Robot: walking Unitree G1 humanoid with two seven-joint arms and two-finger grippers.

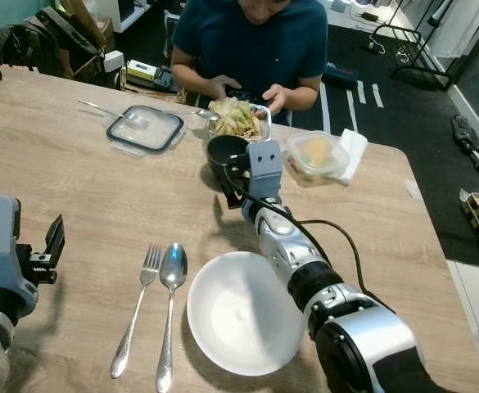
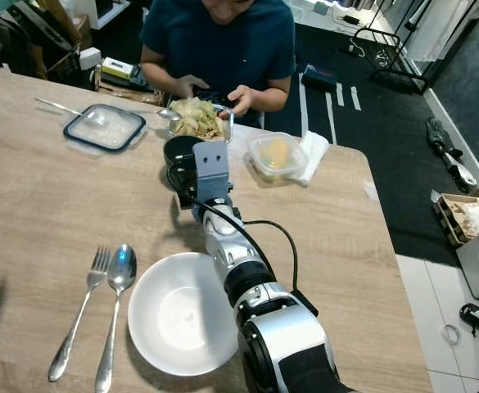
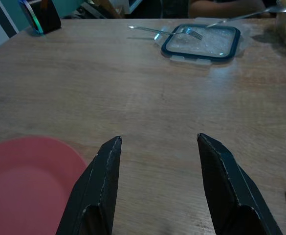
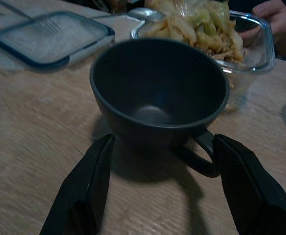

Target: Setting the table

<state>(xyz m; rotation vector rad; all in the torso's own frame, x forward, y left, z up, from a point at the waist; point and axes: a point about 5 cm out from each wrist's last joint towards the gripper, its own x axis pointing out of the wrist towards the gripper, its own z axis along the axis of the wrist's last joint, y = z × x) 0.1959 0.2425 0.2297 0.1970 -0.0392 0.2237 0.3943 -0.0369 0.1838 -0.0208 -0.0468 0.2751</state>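
We list: white bowl (image 1: 243, 313) nearest; at its 12 o'clock, right end effector (image 4: 157, 188) spread before black cup (image 4: 158, 93); left end effector (image 3: 157, 188) spread above bench (image 1: 83, 196).

Black cup (image 4: 158, 93), white bowl (image 1: 243, 311), pink plate (image 3: 25, 181), wood-grain table (image 1: 75, 188)

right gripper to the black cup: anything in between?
Nothing visible. The right gripper is open just short of the black cup, fingers either side of its handle. The glass food container sits behind the cup.
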